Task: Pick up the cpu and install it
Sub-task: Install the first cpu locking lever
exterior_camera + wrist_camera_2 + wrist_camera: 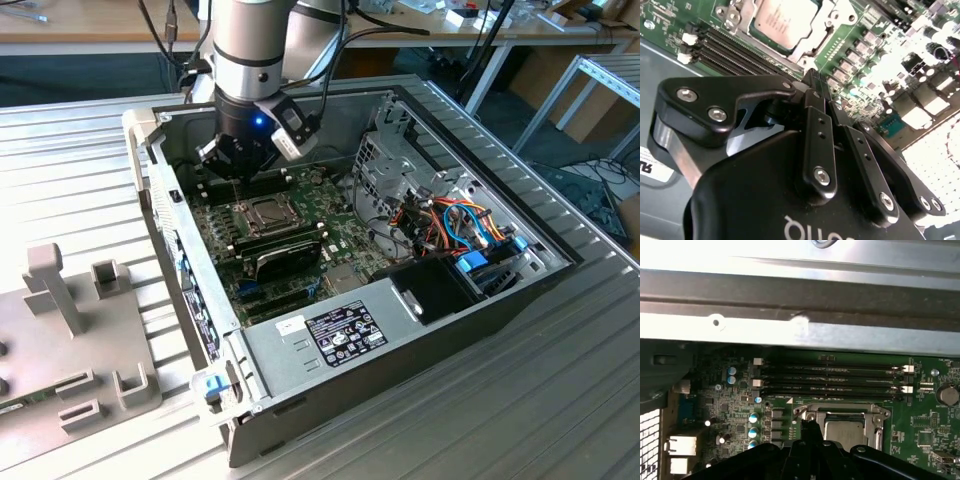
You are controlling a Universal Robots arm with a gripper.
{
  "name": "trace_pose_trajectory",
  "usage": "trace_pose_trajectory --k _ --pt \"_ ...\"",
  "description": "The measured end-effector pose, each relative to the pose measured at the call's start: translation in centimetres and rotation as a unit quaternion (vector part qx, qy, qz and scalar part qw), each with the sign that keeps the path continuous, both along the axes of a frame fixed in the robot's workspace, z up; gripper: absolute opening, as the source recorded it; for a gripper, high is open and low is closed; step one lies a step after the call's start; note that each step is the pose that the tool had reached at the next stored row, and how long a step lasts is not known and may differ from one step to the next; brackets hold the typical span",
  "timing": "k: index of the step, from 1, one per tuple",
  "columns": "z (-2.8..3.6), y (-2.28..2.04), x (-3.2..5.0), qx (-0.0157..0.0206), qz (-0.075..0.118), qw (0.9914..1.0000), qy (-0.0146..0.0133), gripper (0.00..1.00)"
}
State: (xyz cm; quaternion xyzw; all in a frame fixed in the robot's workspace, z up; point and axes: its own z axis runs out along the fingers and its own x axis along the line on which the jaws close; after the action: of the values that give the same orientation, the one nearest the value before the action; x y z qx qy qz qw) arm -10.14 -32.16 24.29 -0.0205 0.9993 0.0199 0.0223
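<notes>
Inside the open computer case (pixel 420 330) on the ribbed tabletop (pixel 70 150), the cpu (pixel 263 212) already lies in the metal socket frame (pixel 243 209) on the motherboard (pixel 330 240), its dull silver top facing up. The gripper (pixel 237 172) hangs just above the board at the socket's far side in the exterior view. In the first wrist view its fingers (pixel 812 429) are pressed together with nothing between them, their tips just beside the frame's corner (pixel 802 412) and close to the cpu (pixel 845 431). In the second wrist view the closed tips (pixel 811 80) sit between the memory slots (pixel 735 50) and the socket. I judge the chip placed and the work now at the seating stage. I cannot tell whether the frame is latched. Doing this well calls for straight, light contact on the frame, never sideways across the chip, with the chip level in its recess. The slots and the small capacitors (pixel 754 417) nearby leave little room for drift.
</notes>
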Motion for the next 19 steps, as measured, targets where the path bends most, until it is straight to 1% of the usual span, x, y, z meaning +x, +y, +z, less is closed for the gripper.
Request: trace_pose_trajectory --k 3,4,5,6,7,10,11,12,13,14,15,17,18,19 --pt "0.00 -0.43 -0.24 0.0005 0.000 1.00000 -0.0009 0.11" --pt "0.00 -0.51 -0.32 0.0008 0.000 1.00000 -0.0013 0.11" --pt "0.00 -0.55 -0.43 0.0047 0.000 0.99999 -0.0025 0.11" --pt "0.00 -0.55 -0.53 0.0188 0.000 0.99981 -0.0045 0.11" --pt "0.00 -0.56 -0.57 0.0226 0.000 0.99973 -0.0052 0.11" --pt "0.00 -0.63 -0.65 0.0231 0.000 0.99972 -0.0054 0.11" --pt "0.00 -0.64 -0.71 0.0229 0.000 0.99972 -0.0054 0.11" --pt "0.00 -0.64 -0.75 0.0218 0.000 0.99975 -0.0054 0.11" --pt "0.00 -0.64 -0.79 0.0188 0.000 0.99981 -0.0053 0.11" --pt "0.00 -0.64 -0.80 0.0152 0.000 0.99987 -0.0054 0.11" --pt "0.00 -0.64 -0.82 0.0102 0.000 0.99993 -0.0054 0.11" --pt "0.00 -0.64 -0.86 -0.0021 0.000 0.99998 -0.0054 0.11" --pt "-0.01 -0.64 -0.88 -0.0037 0.000 0.99998 -0.0055 0.11" --pt "0.00 -0.64 -0.91 -0.0042 0.001 0.99998 -0.0054 0.11"
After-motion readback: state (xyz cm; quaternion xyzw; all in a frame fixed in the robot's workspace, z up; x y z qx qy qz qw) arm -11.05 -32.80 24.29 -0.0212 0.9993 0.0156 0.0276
